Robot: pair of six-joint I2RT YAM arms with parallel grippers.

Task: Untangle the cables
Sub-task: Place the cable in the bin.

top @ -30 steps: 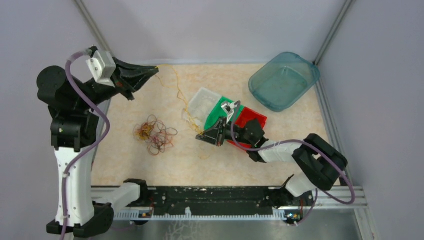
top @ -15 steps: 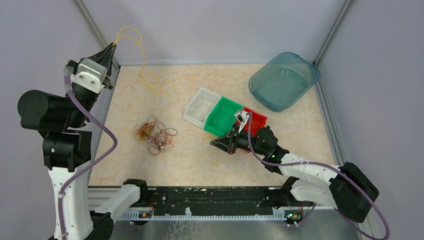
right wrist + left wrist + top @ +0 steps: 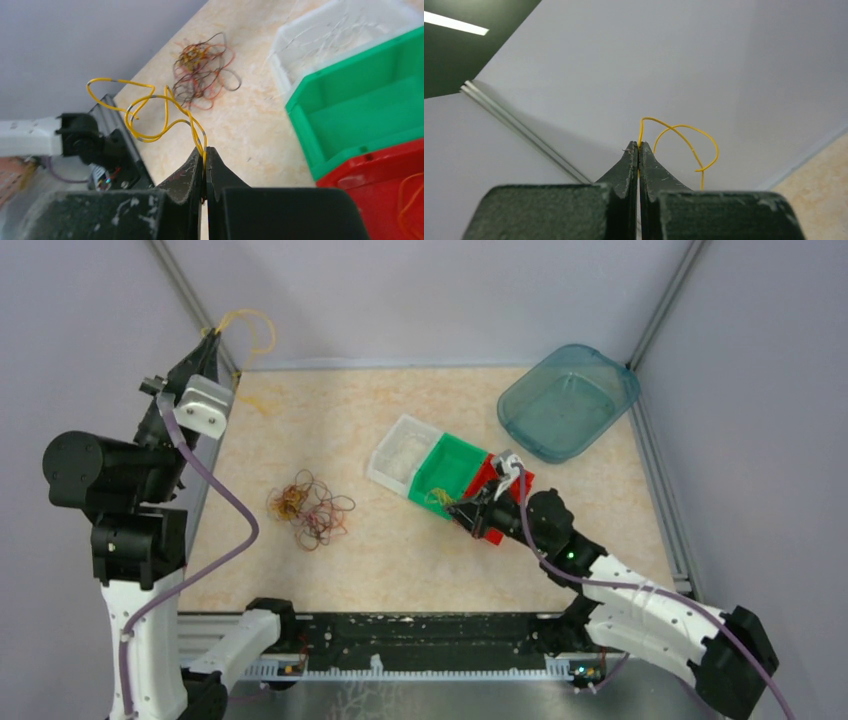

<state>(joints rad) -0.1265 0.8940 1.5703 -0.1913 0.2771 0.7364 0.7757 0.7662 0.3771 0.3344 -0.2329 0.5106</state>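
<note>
The cables lie as a tangle (image 3: 308,510) of brown, red and orange loops on the table's left middle; the tangle also shows in the right wrist view (image 3: 202,70). My left gripper (image 3: 210,332) is raised in the back left corner, shut on a yellow cable (image 3: 684,131) that curls above its tips (image 3: 639,145). My right gripper (image 3: 452,506) is at the near edge of the green bin (image 3: 445,465), shut on another yellow cable (image 3: 150,112) that loops out from its tips (image 3: 205,150).
A white bin (image 3: 400,455), the green bin and a red bin (image 3: 515,480) stand in a row mid-table. An orange loop (image 3: 410,200) lies in the red bin. A teal tub (image 3: 568,400) stands at the back right. Walls enclose the table.
The strand stretched between both grippers has parted. My left gripper rose to the back left corner with a yellow loop. My right gripper moved right, to the green bin's edge, with its cable.
</note>
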